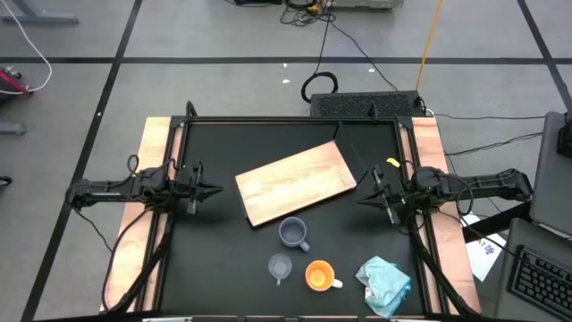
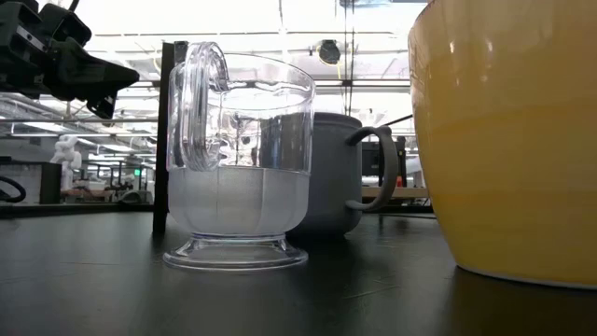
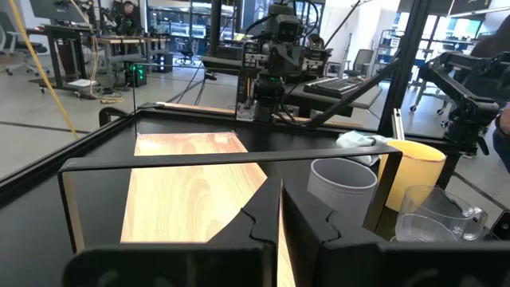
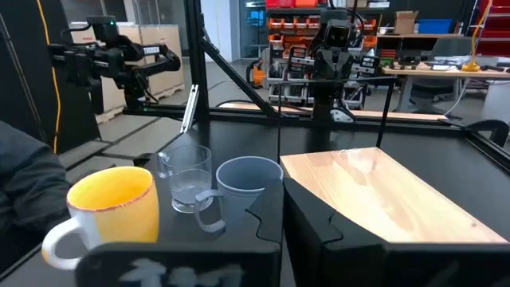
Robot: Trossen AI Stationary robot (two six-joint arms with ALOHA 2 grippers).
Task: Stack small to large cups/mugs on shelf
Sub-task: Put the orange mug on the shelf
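The shelf [image 1: 297, 182] lies flat and askew at the middle of the table [image 1: 206, 259]. Just in front of it stands the handled mug [image 1: 293, 233]. Nearer the front edge, the glass cup [image 1: 281, 266] sits left of the second mug [image 1: 320, 275], with the cloth [image 1: 385, 283] right of that mug.

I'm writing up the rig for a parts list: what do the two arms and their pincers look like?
Both arms are dark, nearly black, slim and jointed, with thin black cables looping alongside them. The left pincer and right pincer each taper to two pointed black fingers with stepped, notched inner edges. No markings or labels are legible on them.
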